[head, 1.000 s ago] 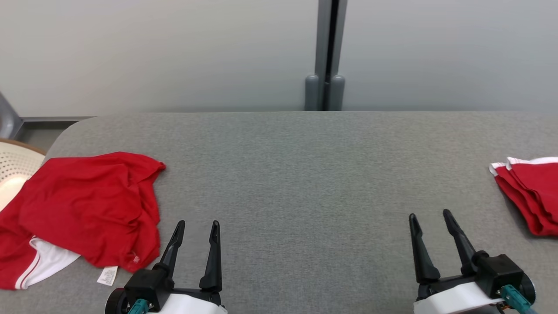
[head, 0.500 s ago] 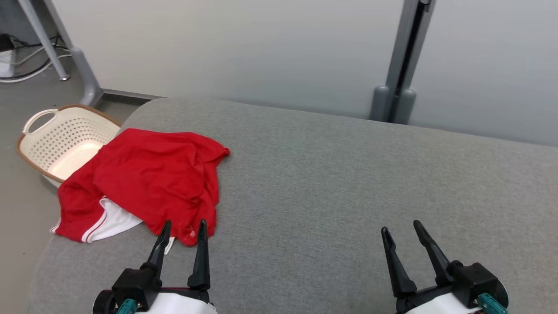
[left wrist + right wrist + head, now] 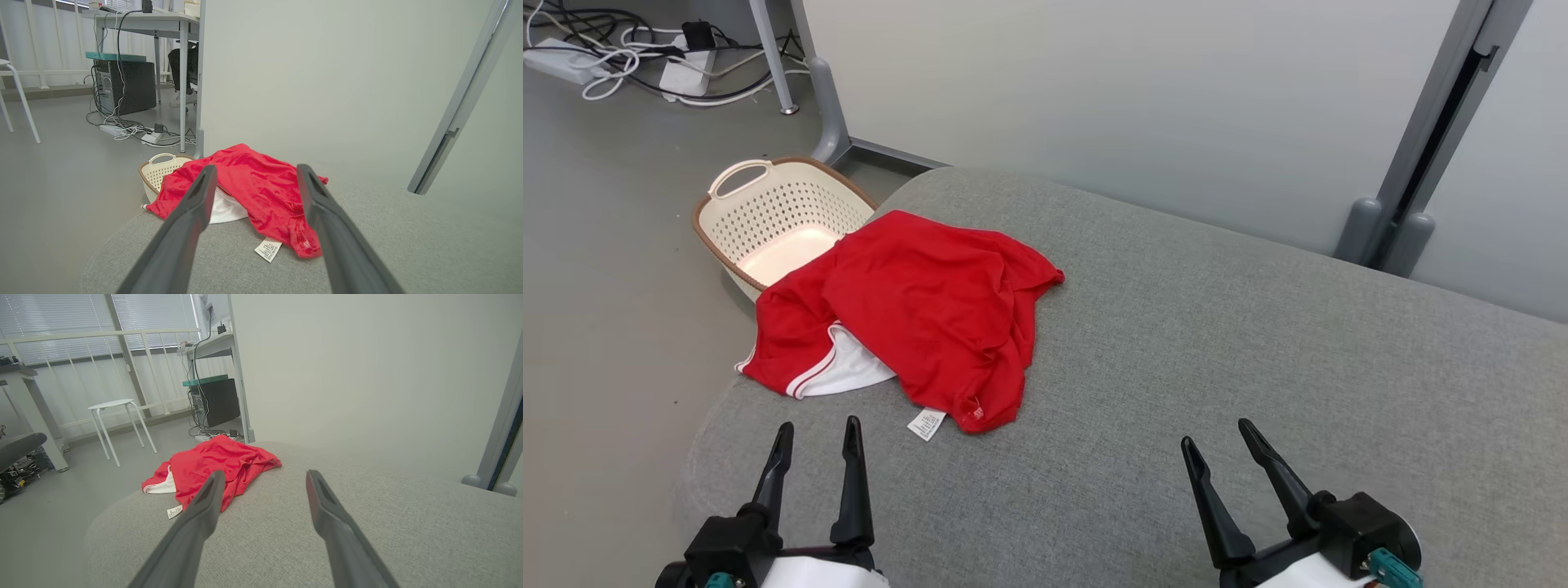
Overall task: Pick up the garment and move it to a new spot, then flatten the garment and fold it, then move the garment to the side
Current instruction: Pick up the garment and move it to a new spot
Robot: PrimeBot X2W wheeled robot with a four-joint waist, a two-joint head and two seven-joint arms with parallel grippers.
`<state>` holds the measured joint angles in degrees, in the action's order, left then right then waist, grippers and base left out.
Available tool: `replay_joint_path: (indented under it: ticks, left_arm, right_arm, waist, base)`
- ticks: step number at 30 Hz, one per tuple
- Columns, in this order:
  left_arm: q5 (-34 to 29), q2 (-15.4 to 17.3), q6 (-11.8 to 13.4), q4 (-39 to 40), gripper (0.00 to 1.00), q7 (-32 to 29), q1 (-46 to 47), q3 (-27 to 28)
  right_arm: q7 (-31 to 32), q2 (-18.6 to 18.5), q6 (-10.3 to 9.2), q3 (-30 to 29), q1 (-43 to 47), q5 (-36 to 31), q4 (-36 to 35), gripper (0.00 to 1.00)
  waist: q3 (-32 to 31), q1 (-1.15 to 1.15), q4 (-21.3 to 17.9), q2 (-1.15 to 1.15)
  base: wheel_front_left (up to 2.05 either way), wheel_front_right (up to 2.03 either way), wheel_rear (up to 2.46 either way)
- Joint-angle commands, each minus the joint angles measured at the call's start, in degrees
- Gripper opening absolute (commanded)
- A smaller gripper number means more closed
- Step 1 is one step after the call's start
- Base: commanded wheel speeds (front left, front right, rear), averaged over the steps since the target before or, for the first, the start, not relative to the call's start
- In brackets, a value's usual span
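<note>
Grey table (image 3: 1192,351) corner: red garment (image 3: 923,306) seemingly covers basket (image 3: 788,208) rim.

The dark two-fingered left gripper (image 3: 818,425) and right gripper (image 3: 1215,433) both stand spread wide, empty, pointing forward.

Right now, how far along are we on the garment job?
Done: nothing visible. The red garment lies crumpled at the left end of the table, one part draping over the edge beside the basket. In hand: nothing. The left pincer and right pincer are open and empty, short of the cloth, the left one nearer. Left: pick up, move, flatten, fold, set aside.
</note>
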<state>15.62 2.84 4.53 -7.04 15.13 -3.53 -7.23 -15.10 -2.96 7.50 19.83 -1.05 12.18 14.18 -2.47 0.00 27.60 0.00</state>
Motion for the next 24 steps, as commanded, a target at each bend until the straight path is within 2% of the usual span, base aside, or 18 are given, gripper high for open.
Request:
replay_joint_path:
  ticks: [1, 11, 19, 24]
  left_arm:
    - [0.12, 0.16, 0.56, 0.65, 1.0, 0.0, -0.9, 0.44]
    - [0.42, 0.16, 0.97, 1.31, 1.0, 0.0, -0.89, 1.5]
    - [-0.83, 0.16, -1.71, -1.7, 1.0, 0.0, 1.01, 3.82]
    - [-1.93, 1.24, -5.23, -4.57, 1.0, 0.0, 5.06, 7.35]
  right_arm:
    - [-0.06, -0.36, -0.02, 0.67, -1.07, 0.35, 0.62, 1.0]
    - [-0.06, -1.17, -0.02, 1.44, -2.05, 1.01, 1.26, 1.0]
    - [-0.07, -1.3, -0.02, -1.1, -0.31, 0.08, 0.25, 1.0]
    - [-0.07, -2.88, -0.02, -2.7, -0.67, -0.76, -1.18, 1.0]
  waist:
    - [0.54, 0.0, 0.51, 0.0]
    - [0.87, 0.0, 0.52, 0.0]
    - [1.28, 0.0, -0.56, 0.0]
    - [4.18, 0.0, -2.94, 0.0]
  base:
    - [0.0, 0.0, 0.0]
    - [0.0, 0.0, 0.0]
    - [0.0, 0.0, 0.0]
    - [0.0, 0.0, 0.0]
